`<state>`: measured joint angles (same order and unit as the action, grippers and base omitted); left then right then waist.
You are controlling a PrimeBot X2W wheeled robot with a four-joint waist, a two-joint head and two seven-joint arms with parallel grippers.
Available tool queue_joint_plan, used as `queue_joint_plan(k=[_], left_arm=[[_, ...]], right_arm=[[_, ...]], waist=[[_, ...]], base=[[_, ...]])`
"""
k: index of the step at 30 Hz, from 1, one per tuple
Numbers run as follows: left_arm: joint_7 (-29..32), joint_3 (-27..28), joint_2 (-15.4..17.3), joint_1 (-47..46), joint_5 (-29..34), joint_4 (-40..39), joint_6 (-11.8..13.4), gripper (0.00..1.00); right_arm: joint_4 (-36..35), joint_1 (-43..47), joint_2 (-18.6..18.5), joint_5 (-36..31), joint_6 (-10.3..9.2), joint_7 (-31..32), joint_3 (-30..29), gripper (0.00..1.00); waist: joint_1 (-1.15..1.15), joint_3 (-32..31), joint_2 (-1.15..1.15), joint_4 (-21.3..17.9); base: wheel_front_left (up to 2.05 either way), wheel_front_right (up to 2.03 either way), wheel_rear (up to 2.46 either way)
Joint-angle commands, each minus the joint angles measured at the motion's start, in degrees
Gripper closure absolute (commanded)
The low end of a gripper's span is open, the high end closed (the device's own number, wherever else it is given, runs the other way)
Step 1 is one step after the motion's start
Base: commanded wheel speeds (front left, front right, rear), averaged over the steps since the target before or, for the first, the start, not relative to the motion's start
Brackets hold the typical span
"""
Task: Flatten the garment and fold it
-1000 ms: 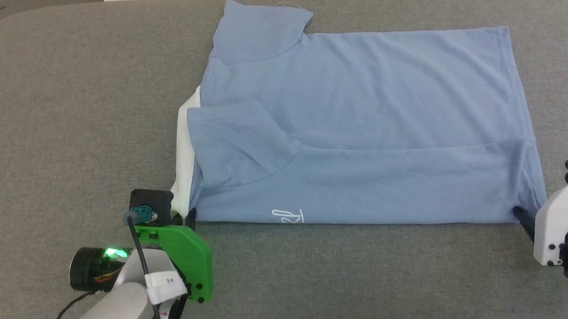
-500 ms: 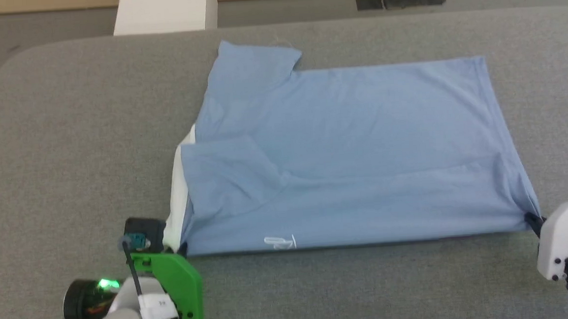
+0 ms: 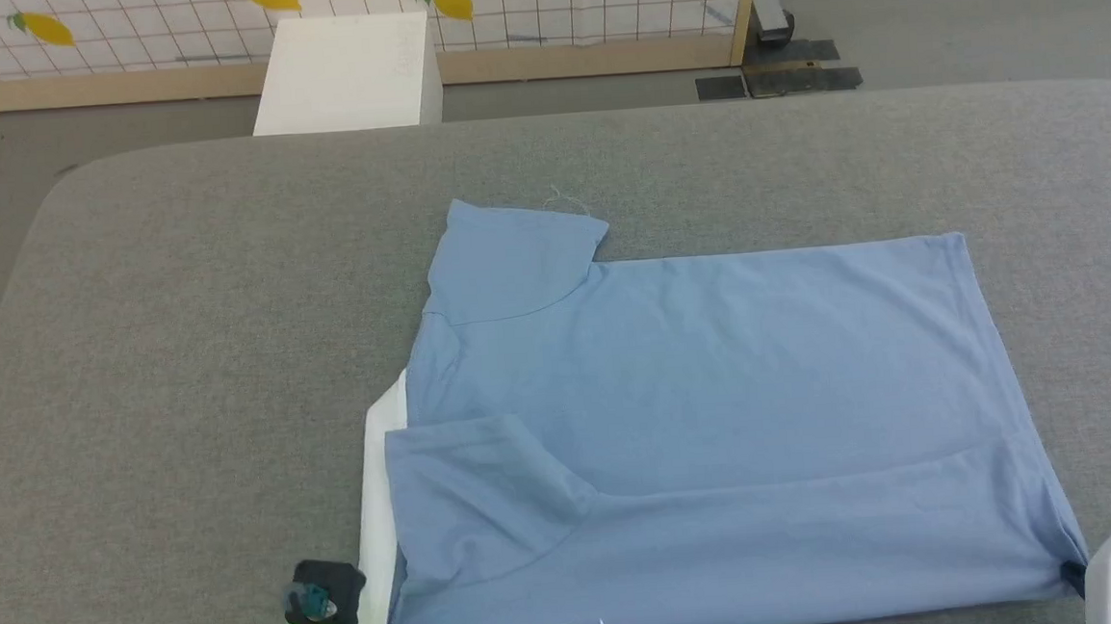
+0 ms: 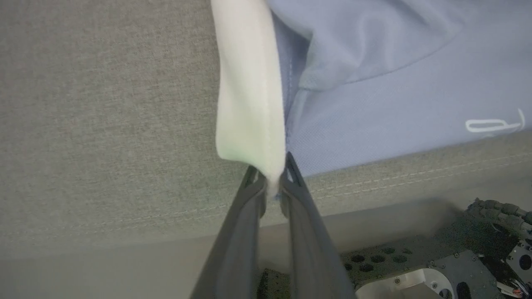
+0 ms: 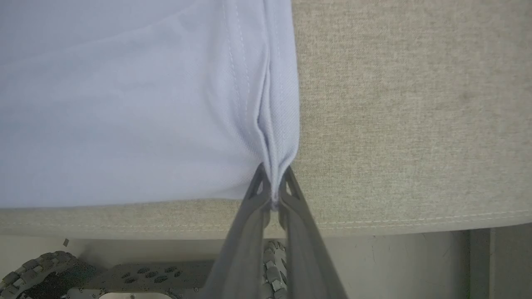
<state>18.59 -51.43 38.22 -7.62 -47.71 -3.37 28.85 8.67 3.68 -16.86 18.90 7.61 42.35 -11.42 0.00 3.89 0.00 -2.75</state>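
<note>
Both clamped: left gripper (image 4: 272, 182) on white collar band (image 4: 249, 91), right gripper (image 5: 273, 189) on blue shirt (image 3: 716, 408) hem corner; carry both evenly, edge taut.

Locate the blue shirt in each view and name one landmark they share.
Head view: garment spread centre to lower right.
Left wrist view: upper right; the left gripper pinches its white collar band.
Right wrist view: upper left; the right gripper pinches its hem corner.
Shared landmark: the grey table beneath it.

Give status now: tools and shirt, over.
Left tool shut on garment collar end. Right tool shut on hem corner. White box far behind, apart.
</note>
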Motion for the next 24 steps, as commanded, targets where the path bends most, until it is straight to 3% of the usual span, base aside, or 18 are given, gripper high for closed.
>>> queue_joint_plan(k=[1,2,3,4,5,12,19,24], left_arm=[[-0.2,0.0,-0.2,0.8,-0.1,0.9,0.4,1.00],[-0.4,-0.1,-0.4,0.9,-0.1,1.4,0.3,1.00],[-0.6,-0.2,-0.6,0.9,0.0,1.9,0.1,0.72],[-1.2,-0.2,-0.8,0.7,0.3,2.3,-0.1,0.00],[-1.9,0.0,-1.0,0.4,0.6,2.7,-0.1,0.00],[-8.5,2.4,-0.8,-1.3,2.4,3.4,-1.1,0.00],[-21.2,7.7,-0.7,-4.0,5.3,0.5,-2.1,0.00],[-23.6,9.5,-0.5,-6.8,5.6,-0.5,-3.5,0.00]], right_arm=[[0.1,0.5,0.1,-0.7,-0.12,-0.2,-0.5,1.00],[0.3,0.4,0.3,-1.0,-0.12,-0.3,-0.5,1.00],[0.6,0.3,0.4,-1.1,-0.12,-0.3,-0.6,1.00],[0.7,0.1,0.5,-1.1,-0.12,-0.7,-0.4,0.61],[0.7,0.0,0.5,-1.1,-0.12,-1.3,0.0,0.00],[-2.3,-1.7,-0.9,1.1,-0.12,-11.3,2.7,0.00],[-9.0,-2.6,-3.1,4.2,-0.12,-27.3,6.2,0.00],[-12.1,-3.1,-2.6,4.1,-0.12,-33.5,7.1,0.00]], waist=[[0.00,0.3,0.00,-0.1],[0.00,0.4,0.00,-0.2],[0.00,0.5,0.00,-0.2],[0.00,0.5,0.00,-0.2],[0.00,0.5,0.00,-0.2],[0.00,-1.8,0.00,-0.2],[0.00,-3.3,0.00,-1.2],[0.00,-1.4,0.00,-3.1]], base=[[0.00,0.00,0.00],[0.00,0.00,0.00],[0.00,0.00,0.00],[0.00,0.00,0.00],[0.00,0.00,0.00],[0.00,0.00,0.00],[0.00,0.00,0.00],[0.00,0.00,0.00]])
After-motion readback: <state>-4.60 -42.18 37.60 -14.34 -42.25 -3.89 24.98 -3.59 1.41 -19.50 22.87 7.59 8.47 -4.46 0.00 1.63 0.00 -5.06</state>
